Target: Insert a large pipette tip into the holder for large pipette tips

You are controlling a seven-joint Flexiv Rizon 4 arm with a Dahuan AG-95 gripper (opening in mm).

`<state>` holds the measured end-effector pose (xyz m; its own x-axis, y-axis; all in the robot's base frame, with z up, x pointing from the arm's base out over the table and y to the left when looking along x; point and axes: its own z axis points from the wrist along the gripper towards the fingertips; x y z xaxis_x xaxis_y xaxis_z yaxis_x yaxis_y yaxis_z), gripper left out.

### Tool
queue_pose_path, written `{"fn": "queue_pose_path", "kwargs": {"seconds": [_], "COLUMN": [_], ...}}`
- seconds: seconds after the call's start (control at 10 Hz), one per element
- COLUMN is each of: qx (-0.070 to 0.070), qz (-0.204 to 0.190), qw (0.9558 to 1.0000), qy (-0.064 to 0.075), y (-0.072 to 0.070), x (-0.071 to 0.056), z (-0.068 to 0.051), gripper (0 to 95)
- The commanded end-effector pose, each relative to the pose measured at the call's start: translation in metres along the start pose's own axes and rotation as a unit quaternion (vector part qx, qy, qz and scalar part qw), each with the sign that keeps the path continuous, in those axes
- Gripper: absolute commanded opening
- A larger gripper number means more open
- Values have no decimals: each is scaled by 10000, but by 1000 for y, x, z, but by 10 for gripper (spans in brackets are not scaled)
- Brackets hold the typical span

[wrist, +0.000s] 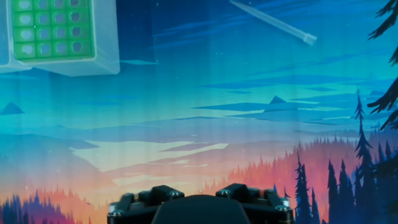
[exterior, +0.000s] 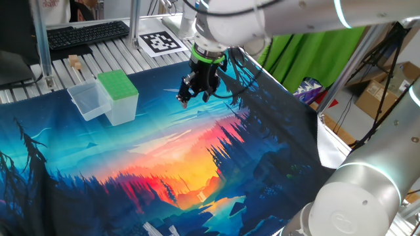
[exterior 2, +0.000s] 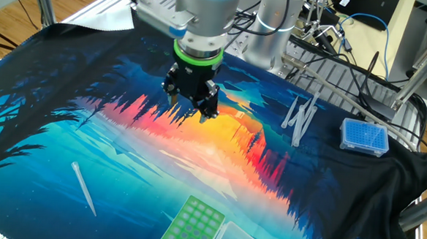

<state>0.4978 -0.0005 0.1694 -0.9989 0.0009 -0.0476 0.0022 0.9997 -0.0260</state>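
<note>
On cloth, large pipette tip [exterior 2: 84,189], well apart from fingers [exterior 2: 208,110]

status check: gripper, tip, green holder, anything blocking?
Gripper empty, above the mat, jaw state unclear. Large pipette tip lying flat on mat, untouched. Green holder upright beside clear tub. Nothing between tip and holder.

I see the cloth [exterior 2: 124,140] printed as a forest sunset: deep blue sky, teal and cyan water, an orange-red glow at the middle, black pine silhouettes. The holder [exterior: 118,85] has a bright green top with a grid of holes and whitish translucent sides. The tip [exterior 2: 84,189] is translucent white. The tub [exterior: 87,99] is clear. The box [exterior 2: 364,136] is blue. The gripper [exterior 2: 191,102] is black under a green ring.
</note>
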Motion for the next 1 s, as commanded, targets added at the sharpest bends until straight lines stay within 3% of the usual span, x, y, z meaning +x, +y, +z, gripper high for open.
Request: {"fn": "queue_pose_path", "kwargs": {"seconds": [0.1, 0.6, 1.0], "qx": [8, 151, 122], "qz": [-9, 142, 219], "qw": [10000, 9998, 9997], "qy": [44, 9, -5], "y": [0, 0, -4], "x": [-2, -6, -19], "z": [0, 2, 6], "gripper": [0, 0, 0]}}
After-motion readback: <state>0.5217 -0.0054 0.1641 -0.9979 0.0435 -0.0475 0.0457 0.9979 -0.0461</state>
